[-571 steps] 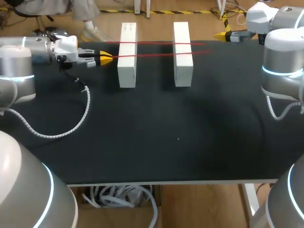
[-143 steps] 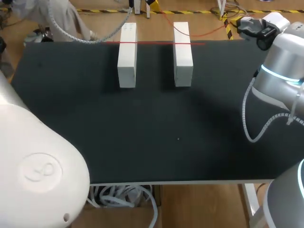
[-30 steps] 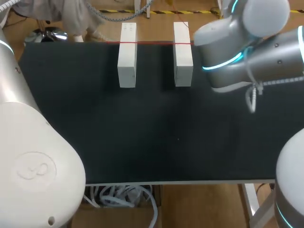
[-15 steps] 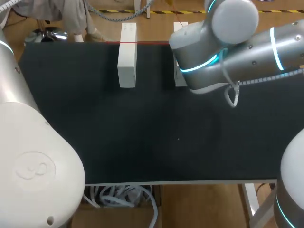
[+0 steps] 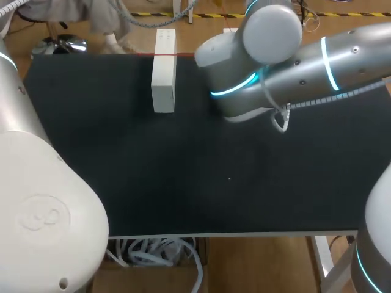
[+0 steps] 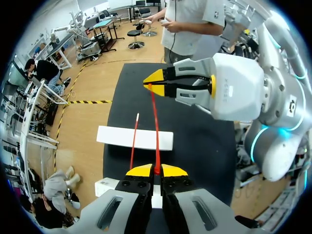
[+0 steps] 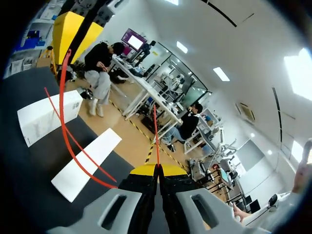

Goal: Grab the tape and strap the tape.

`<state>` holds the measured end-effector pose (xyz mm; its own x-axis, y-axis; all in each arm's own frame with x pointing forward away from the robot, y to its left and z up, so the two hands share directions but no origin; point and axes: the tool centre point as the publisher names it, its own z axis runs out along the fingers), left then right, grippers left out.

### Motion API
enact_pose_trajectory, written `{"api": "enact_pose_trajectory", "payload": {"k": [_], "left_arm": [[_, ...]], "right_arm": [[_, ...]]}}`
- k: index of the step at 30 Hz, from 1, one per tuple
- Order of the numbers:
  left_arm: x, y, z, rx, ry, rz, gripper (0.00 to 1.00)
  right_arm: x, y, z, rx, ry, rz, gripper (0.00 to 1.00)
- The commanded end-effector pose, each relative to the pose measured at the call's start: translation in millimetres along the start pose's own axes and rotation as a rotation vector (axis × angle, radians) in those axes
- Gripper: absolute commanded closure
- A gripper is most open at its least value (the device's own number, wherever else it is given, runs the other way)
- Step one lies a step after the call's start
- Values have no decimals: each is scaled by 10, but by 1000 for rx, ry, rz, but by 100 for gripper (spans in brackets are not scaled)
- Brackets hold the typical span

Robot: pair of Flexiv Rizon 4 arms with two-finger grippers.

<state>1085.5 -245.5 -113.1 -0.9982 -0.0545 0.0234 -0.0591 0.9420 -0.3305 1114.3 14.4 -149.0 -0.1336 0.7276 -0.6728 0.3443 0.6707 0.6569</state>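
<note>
Though the head view shows only the right arm [image 5: 275, 67] over the table's [image 5: 122, 171] far side and a red tape [image 5: 183, 54] sliver crossing the left white block [image 5: 163, 73], the wrist views show more; the left gripper [image 6: 156, 169] and right gripper [image 6: 155, 84] each pinch one end of the red tape, seemingly slack between them.

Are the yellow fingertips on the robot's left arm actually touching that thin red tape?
Touching. In the left wrist view the left gripper is shut on the thin red tape, which runs straight out from between its closed yellow tips.
</note>
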Motion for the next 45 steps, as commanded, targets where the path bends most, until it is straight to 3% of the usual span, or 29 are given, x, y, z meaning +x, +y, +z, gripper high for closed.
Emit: {"api": "enact_pose_trajectory", "payload": {"k": [1, 15, 20, 45], "left_arm": [[-3, -10, -7, -5, 1, -2, 100], [-3, -10, -7, -5, 1, -2, 100], [-3, -10, -7, -5, 1, -2, 100], [-3, -10, -7, -5, 1, -2, 100]], "right_arm": [[44, 63, -36, -16, -8, -22, 100], [124, 163, -57, 42, -58, -136, 100], [116, 252, -116, -3, -89, -224, 100], [120, 413, -200, 36, -189, -330, 100]]}}
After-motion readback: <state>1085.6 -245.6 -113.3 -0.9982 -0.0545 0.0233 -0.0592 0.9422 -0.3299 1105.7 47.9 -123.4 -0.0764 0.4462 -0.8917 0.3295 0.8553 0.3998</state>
